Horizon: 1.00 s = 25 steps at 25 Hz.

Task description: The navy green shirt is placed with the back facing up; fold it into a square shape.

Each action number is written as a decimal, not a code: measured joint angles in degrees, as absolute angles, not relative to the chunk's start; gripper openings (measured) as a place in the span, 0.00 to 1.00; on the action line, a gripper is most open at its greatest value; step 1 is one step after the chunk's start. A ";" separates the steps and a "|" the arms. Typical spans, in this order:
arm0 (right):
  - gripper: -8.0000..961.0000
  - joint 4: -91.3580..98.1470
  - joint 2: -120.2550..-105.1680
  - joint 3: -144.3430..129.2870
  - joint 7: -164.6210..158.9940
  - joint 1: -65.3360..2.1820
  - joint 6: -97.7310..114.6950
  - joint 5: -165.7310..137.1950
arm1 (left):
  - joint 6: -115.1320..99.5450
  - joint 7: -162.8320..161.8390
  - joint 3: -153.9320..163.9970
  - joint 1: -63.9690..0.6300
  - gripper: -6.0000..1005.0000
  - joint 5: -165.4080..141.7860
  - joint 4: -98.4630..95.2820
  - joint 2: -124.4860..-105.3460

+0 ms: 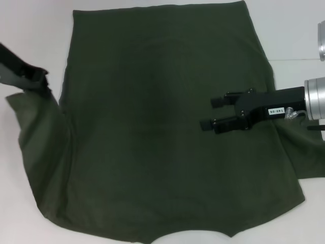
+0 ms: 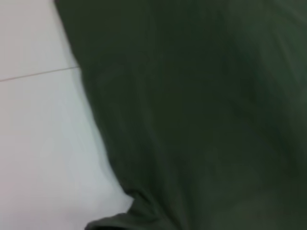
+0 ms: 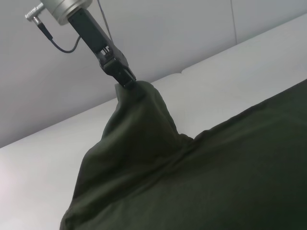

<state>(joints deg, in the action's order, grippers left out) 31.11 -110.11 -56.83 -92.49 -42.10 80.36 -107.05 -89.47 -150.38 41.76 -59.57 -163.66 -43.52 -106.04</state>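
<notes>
step: fold left sleeve inward | left gripper [image 3: 125, 80] pinching lifted sleeve of large plain dark olive-green cotton shirt [image 1: 162, 127] spread below | right gripper [image 1: 216, 113] hovers mid-shirt, jaws parted, empty | tip: carry edge flat, taut

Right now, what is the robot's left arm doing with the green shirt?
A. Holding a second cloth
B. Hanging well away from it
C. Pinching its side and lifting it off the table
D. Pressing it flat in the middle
C: the left gripper is shut on a peak of the shirt, pulling that side up, while the right gripper hovers open over the cloth.
</notes>
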 joint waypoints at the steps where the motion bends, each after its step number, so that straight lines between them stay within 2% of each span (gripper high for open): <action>1: 0.97 31.11 -110.11 -56.85 -92.48 -42.10 80.19 -107.06 | -89.51 -151.44 42.51 -60.22 0.01 -163.65 -42.99 -106.29; 6: 0.97 31.11 -110.09 -56.81 -92.46 -42.14 78.87 -108.19 | -88.52 -155.58 44.56 -64.23 0.01 -163.60 -38.11 -107.81; 7: 0.97 31.11 -110.12 -56.82 -92.46 -42.15 78.75 -108.39 | -87.36 -157.26 45.85 -65.43 0.01 -163.60 -36.85 -108.60; 13: 0.97 31.27 -110.26 -56.86 -92.63 -42.28 78.56 -109.26 | -83.70 -160.63 48.05 -67.64 0.01 -163.62 -33.32 -110.41; 16: 0.97 31.29 -110.28 -56.87 -92.48 -42.25 78.53 -109.38 | -81.37 -162.09 48.58 -68.10 0.01 -163.63 -31.45 -111.57; 25: 0.97 31.29 -110.30 -56.63 -92.81 -41.98 78.12 -110.83 | -74.58 -164.62 47.55 -66.60 0.10 -162.96 -31.26 -115.95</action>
<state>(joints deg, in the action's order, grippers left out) 31.29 -110.30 -56.63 -92.81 -41.98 78.12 -110.83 -74.58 -164.62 47.55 -66.60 -162.96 -31.26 -115.95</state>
